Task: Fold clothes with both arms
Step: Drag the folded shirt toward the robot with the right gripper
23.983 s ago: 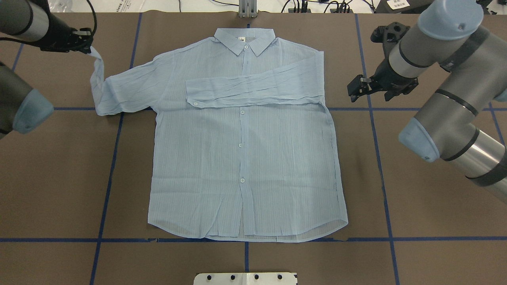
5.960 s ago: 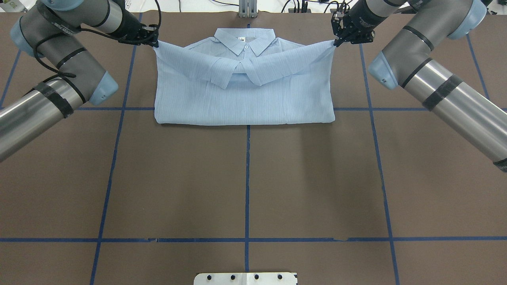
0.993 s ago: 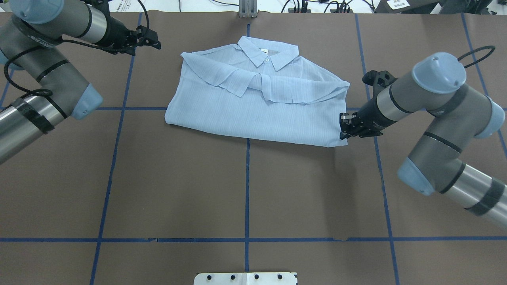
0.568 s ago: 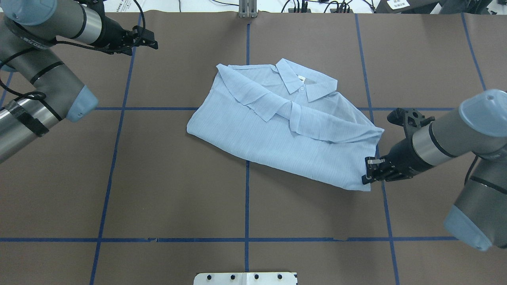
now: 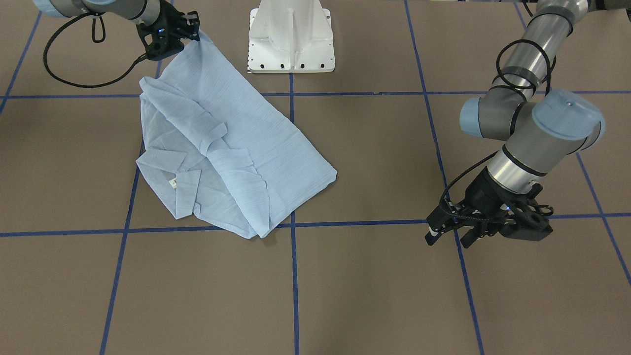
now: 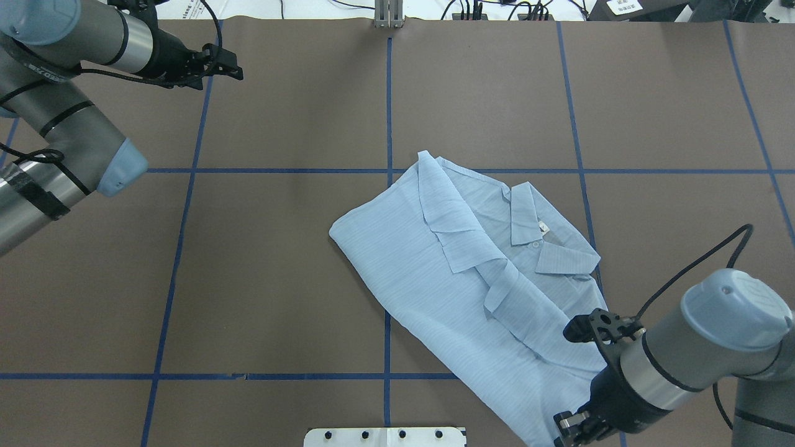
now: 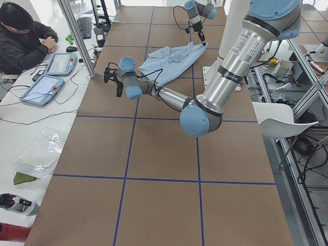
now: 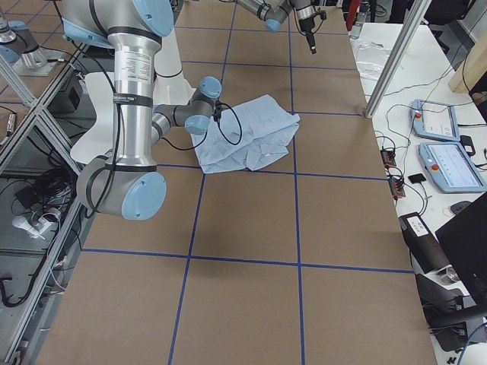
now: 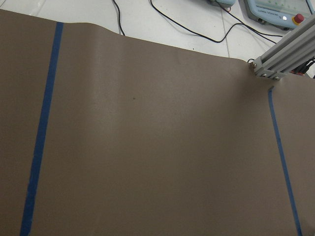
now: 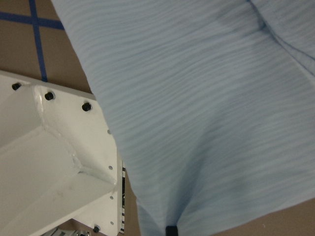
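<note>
The pale-blue shirt [image 6: 435, 279] lies folded and skewed on the brown table, collar up, in the near right part of the overhead view. It also shows in the front view [image 5: 231, 148] and fills the right wrist view [image 10: 197, 98]. My right gripper [image 6: 568, 428] is shut on the shirt's near corner beside the pedestal, which also shows in the front view [image 5: 193, 30]. My left gripper [image 6: 235, 64] is open and empty at the far left, well away from the shirt, and also shows in the front view [image 5: 448, 237]. The left wrist view shows mostly table.
The white pedestal base [image 5: 291, 34] sits at the table's near edge, close to the held corner, and shows in the right wrist view [image 10: 49, 162]. Blue tape lines [image 6: 388, 93] grid the table. An aluminium post [image 6: 388, 12] stands at the far edge. An operator [image 7: 25, 36] sits beyond it.
My right gripper has dragged the shirt toward the robot's base and to the right, turning it as it slid. The left arm has barely moved and is now open.
</note>
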